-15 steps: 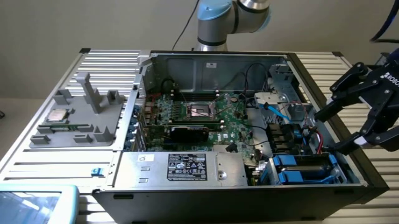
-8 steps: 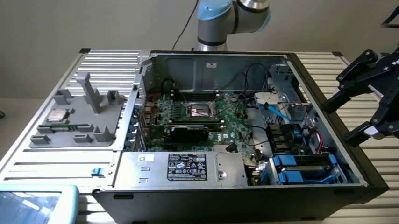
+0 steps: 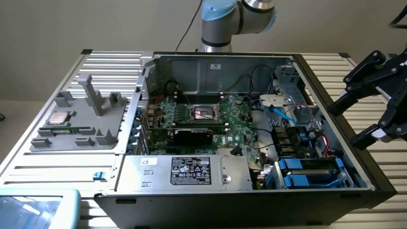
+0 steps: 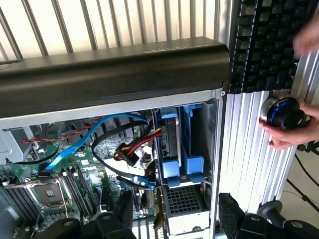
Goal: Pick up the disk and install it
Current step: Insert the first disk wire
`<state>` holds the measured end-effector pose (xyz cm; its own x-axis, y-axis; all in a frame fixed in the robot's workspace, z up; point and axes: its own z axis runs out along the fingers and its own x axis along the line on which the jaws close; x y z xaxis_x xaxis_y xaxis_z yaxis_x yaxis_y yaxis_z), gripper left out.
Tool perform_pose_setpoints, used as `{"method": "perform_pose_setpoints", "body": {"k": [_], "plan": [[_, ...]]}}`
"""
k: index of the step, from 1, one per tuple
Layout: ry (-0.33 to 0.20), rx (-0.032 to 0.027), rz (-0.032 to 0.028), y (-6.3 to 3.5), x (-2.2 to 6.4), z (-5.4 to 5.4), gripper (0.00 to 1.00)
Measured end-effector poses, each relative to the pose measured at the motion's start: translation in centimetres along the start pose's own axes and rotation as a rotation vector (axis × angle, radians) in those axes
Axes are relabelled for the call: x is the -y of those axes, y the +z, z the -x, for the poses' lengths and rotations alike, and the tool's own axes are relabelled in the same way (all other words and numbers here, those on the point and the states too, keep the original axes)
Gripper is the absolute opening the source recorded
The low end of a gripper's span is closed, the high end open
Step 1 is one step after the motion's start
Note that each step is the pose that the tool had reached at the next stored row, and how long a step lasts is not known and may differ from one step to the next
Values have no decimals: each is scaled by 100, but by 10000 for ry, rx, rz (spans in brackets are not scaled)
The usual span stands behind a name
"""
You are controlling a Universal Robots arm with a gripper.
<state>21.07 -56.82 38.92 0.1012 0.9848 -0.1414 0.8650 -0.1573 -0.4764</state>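
Two black fingers point(image 4: 232, 216) stand wide apart, holding nothing, as the gripper point(image 3: 348, 125) hangs just outside the open computer case point(image 3: 190, 200) on the exterior view's right, angled down toward the drive bay point(image 3: 278, 179). The arm point(image 3: 224, 19) rises behind the case. The disk point(image 4: 170, 137) sits slotted in that bay with its blue rails showing, beside a second blue carrier point(image 4: 193, 149). A person's hand point(image 4: 294, 137) grips a round knob point(image 4: 285, 115) on the slatted tabletop point(image 4: 249, 149), near a black keyboard point(image 4: 269, 40).
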Motion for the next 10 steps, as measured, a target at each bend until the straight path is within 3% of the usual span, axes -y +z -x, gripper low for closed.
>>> {"method": "perform_pose_setpoints", "body": {"k": [4, 6, 8, 10], "plan": [[0, 0, 0, 0, 0, 0, 78], [4, -3, 33, 3, 9, 1, 78], [13, -28, 182, 29, 53, 6, 78], [35, -72, 452, 54, 97, 11, 78]]}}
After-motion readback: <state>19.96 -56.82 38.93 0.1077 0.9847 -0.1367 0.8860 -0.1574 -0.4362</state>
